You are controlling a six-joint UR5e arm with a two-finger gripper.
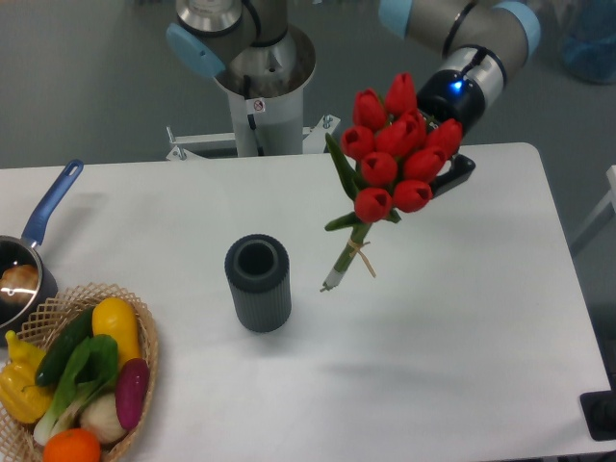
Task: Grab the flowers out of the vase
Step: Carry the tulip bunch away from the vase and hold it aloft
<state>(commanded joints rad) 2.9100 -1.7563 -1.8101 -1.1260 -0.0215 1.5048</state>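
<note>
Flowers (pixel 397 154) hang clear of the vase (pixel 258 283), in front of the fingers (pixel 460 171); their grip is holding.

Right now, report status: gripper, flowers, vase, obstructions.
Gripper mostly hidden behind the flowers, carrying them. Stems fully out, right of the vase, which stands upright. Nothing in the way.

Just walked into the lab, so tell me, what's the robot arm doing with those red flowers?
The arm's end effector is gripping the flowers, a bunch of red tulips, and holding them in the air with the stems tilted down to the left. The stem ends hang clear of the vase, which stands upright and empty on the white table. A basket of vegetables and a saucepan sit at the left.
</note>
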